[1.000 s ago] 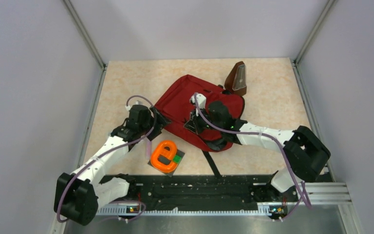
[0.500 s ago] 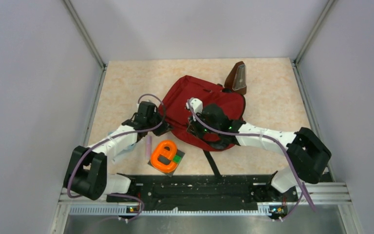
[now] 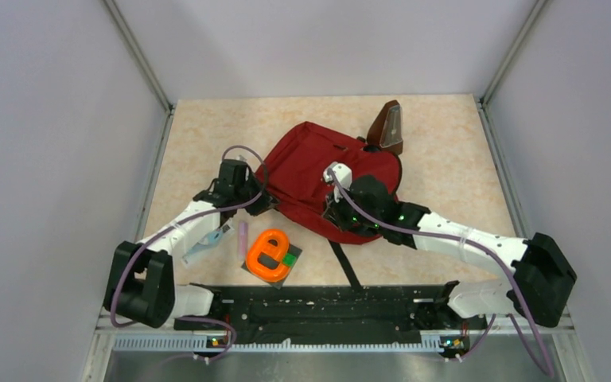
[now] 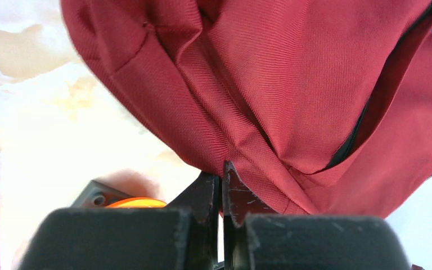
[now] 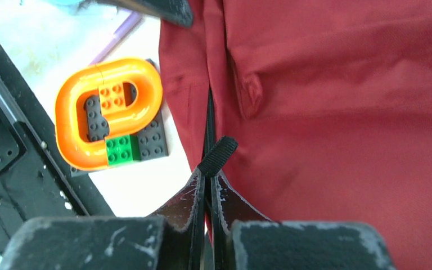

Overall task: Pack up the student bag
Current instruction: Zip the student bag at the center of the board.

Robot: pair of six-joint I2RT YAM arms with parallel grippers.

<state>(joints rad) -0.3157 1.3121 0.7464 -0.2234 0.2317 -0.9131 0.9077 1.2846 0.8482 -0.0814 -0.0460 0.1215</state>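
Observation:
The dark red student bag [image 3: 310,167] lies flat in the middle of the table. My left gripper [image 3: 266,204] sits at its near left edge. In the left wrist view the left gripper [image 4: 221,171] is shut, with a fold of the bag's red fabric [image 4: 270,84] pinched at the tips. A black zipper line [image 4: 353,135] gapes slightly beside it. My right gripper [image 3: 335,209] is over the bag's near side. In the right wrist view the right gripper [image 5: 208,175] is shut on a black ribbed zipper pull [image 5: 219,152] of the bag [image 5: 337,112].
An orange oval ring on a grey brick plate [image 3: 269,253] lies near the front, left of the bag. A purple pen [image 3: 243,237] and a pale blue packet [image 3: 207,243] lie beside it. A brown metronome [image 3: 387,127] stands behind the bag. A black strap [image 3: 347,267] trails toward the front rail.
My left gripper stayed at the bag's edge and closed on the fabric. The right arm drew right, its gripper still shut. The pale blue packet came into view.

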